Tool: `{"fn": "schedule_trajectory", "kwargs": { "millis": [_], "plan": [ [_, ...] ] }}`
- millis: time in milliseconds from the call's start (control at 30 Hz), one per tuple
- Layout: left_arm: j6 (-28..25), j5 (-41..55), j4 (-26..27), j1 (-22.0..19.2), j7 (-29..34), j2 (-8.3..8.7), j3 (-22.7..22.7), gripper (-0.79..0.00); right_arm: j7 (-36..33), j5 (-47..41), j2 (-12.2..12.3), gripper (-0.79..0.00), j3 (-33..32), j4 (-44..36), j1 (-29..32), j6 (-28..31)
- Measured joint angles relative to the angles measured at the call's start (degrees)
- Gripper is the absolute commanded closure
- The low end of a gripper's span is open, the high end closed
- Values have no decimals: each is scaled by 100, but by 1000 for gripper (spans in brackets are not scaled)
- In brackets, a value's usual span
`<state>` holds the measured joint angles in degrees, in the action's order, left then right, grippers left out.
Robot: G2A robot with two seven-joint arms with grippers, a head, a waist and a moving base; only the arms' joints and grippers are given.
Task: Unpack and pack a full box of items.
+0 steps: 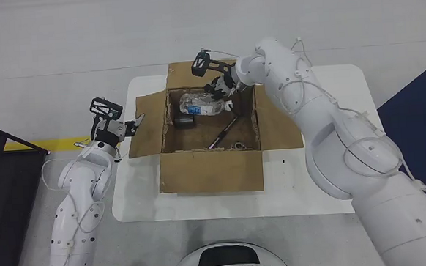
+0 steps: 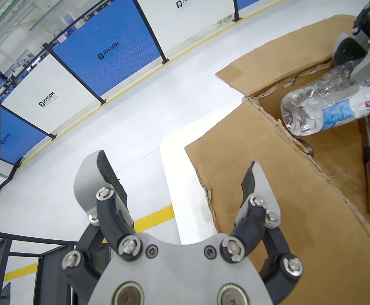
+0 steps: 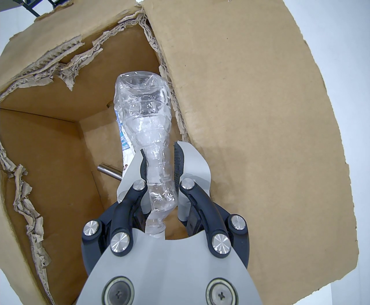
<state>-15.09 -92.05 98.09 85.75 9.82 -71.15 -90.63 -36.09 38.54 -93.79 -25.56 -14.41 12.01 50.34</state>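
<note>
An open cardboard box stands on the white table, flaps spread. My right gripper is shut on the neck of a crumpled clear plastic bottle, held over the box's far side. The same bottle hangs above the box interior in the left wrist view. Inside the box lie a dark long tool, a black item and a small metal part. My left gripper is open and holds nothing, just off the box's left flap.
A dark rack stands on the floor to the left of the table. Blue and white partition panels line the room behind. The table has bare surface to the right of the box.
</note>
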Motion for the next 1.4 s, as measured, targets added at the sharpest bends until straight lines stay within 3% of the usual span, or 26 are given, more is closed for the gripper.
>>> {"fn": "schedule_trajectory", "kwargs": {
  "millis": [267,433,633,833,1000,1167,1400],
  "plan": [
    [0,0,0,0,0,0,0,-785,232,-62,237,0,-125,-233,217,774],
    [0,0,0,0,0,0,0,-785,179,-162,503,0,-208,-755,354,766],
    [0,0,0,0,0,0,0,-785,439,-272,1080,0,-544,-1551,548,766],
    [0,0,0,0,0,0,0,-785,569,-266,1957,0,-1296,-2787,1094,766],
    [0,0,0,0,0,0,0,-785,483,-118,2790,0,-2570,-4356,2103,691],
    [0,0,0,0,0,0,0,-785,-54,-63,3442,0,-4221,-6506,3688,-44],
    [0,0,0,0,0,0,0,-785,-315,-150,3809,0,-6151,-8577,5602,-1092]
  ]
}}
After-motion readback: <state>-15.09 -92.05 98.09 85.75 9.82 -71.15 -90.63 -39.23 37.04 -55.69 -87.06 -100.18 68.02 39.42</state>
